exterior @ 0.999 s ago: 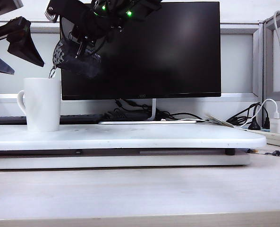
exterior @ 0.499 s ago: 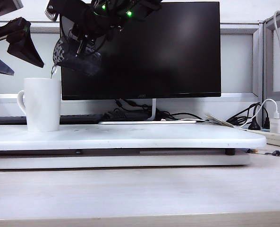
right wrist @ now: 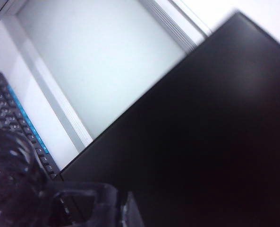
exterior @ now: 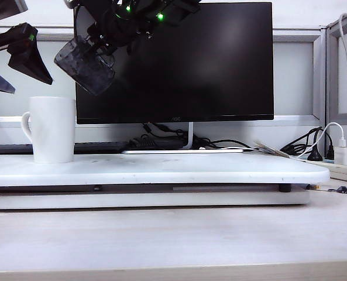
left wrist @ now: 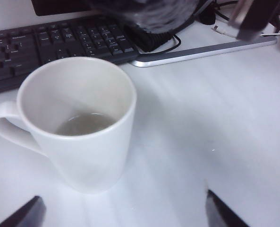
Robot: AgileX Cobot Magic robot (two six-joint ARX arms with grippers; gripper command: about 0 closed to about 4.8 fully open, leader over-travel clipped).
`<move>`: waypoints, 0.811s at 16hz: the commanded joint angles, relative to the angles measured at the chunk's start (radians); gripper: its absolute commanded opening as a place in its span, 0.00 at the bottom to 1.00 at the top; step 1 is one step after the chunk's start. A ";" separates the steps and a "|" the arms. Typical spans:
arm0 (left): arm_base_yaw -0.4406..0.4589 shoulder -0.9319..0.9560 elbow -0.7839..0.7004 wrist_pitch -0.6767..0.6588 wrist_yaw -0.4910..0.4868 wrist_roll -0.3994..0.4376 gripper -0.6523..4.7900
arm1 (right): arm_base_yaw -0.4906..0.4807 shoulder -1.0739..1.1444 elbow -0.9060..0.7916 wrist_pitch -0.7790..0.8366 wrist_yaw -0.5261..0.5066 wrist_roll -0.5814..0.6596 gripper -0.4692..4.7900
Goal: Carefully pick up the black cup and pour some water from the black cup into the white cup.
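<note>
I am watching the right gripper (exterior: 94, 50) high above the table, its 2 fingers clamped together on the black cup (exterior: 84, 64), a small dark glossy tumbler with a crinkly mottled surface. Compared with a second ago, the tumbler is tipping back: its mouth was angled down over the mug with a thin stream of water falling from it, and now it is pointing up and to the left in the exterior view, with no stream showing. In the right wrist view the black cup (right wrist: 10, 182) is filling a corner, blurred, against the dark flat monitor screen (right wrist: 201, 142).

The white cup (exterior: 52, 129), a plain tapered white ceramic mug with a loop handle, is standing upright on the white raised desk board (exterior: 161, 170), where it stood before, below and slightly left of the tumbler. In the left wrist view the white cup (left wrist: 78, 123) is holding a shallow pool of water at its bottom, with a black keyboard (left wrist: 50, 47) behind it.

The left gripper (exterior: 18, 58) is hanging with its 2 fingers spread wide apart, gripping nothing, above and to the left of the mug; its dark fingertips (left wrist: 227, 213) are showing on either side of the mug.
</note>
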 commanded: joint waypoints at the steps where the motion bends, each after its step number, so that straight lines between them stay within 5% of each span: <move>1: 0.002 -0.011 0.002 0.018 0.000 0.000 1.00 | -0.002 -0.030 0.009 -0.007 0.036 0.149 0.08; 6: 0.002 -0.079 0.002 0.007 -0.020 0.001 1.00 | -0.051 -0.146 0.009 -0.159 0.115 0.512 0.08; 9: 0.001 -0.174 0.002 -0.007 -0.033 0.000 1.00 | -0.102 -0.230 0.008 -0.296 0.113 0.554 0.08; 13: 0.001 -0.358 0.002 -0.208 -0.010 0.000 1.00 | -0.145 -0.352 -0.032 -0.582 0.109 0.575 0.08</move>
